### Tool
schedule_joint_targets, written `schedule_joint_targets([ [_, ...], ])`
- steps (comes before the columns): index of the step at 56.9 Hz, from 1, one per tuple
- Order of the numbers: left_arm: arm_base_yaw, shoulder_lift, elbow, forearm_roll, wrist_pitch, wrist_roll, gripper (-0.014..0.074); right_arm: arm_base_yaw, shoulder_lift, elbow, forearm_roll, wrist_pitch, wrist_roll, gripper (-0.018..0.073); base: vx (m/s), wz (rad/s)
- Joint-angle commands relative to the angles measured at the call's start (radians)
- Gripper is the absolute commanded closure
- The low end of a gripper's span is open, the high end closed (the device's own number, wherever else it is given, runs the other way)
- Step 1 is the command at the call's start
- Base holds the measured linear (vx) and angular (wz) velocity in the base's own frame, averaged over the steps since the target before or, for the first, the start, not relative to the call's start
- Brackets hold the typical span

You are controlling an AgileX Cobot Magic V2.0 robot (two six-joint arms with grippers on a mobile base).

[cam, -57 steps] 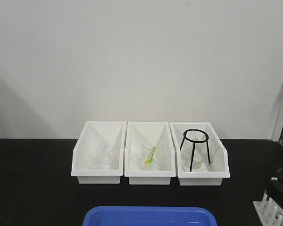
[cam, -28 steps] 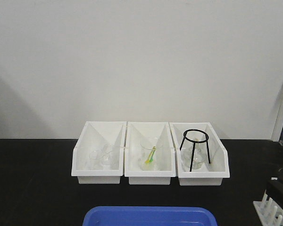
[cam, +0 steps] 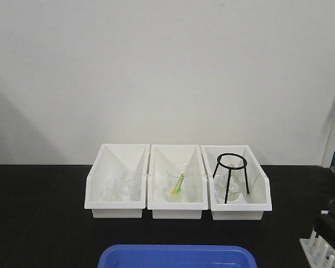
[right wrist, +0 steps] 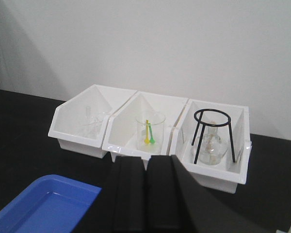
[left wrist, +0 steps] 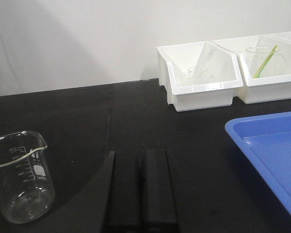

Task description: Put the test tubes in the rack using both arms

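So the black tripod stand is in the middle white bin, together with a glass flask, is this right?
Not quite. The black tripod stand is in the right-hand bin, over the glass flask. The middle bin holds a beaker with yellow and green sticks. The front-facing view shows it.

We see only faint white graduation marks and a white label patch on the clear glass beaker (left wrist: 22,177); we cannot read its small numerals.
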Motion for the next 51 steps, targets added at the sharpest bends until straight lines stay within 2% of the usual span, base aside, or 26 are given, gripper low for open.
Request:
schedule_joint_targets([
  [1,-0.001,-0.011,0.026,0.001,-0.077,0.000,0.0617,-0.004,-0.017,0.014,0.036,-0.067,-0.053,0.0567,0.00,0.00],
  [13,-0.001,-0.011,0.026,0.001,-0.077,0.000,0.0617,-0.009,-0.161,0.268,0.179,-0.111,-0.240,0.0567,0.00,0.00],
  [17,-0.001,-0.011,0.026,0.001,-0.077,0.000,0.0617,-0.042,-0.230,0.357,0.196,-0.116,-0.246,0.0567,0.00,0.00],
  [31,-0.001,-0.011,0.026,0.001,-0.077,0.000,0.0617,-0.270,-0.548,0.576,0.220,-0.117,-0.226,0.0567,0.00,0.00],
  [34,-0.001,-0.011,0.026,0.001,-0.077,0.000,0.0617,-0.300,-0.606,0.573,0.226,-0.056,-0.228,0.0567,0.00,0.00],
  [38,-0.001,-0.011,0.026,0.001,-0.077,0.000,0.0617,-0.318,-0.671,0.573,0.226,-0.028,-0.232,0.0567,0.00,0.00],
  [51,-0.001,-0.011,0.026,0.001,-0.076,0.000,0.0617,-0.317,-0.663,0.573,0.232,-0.043,-0.227,0.0567,0.00,0.00],
])
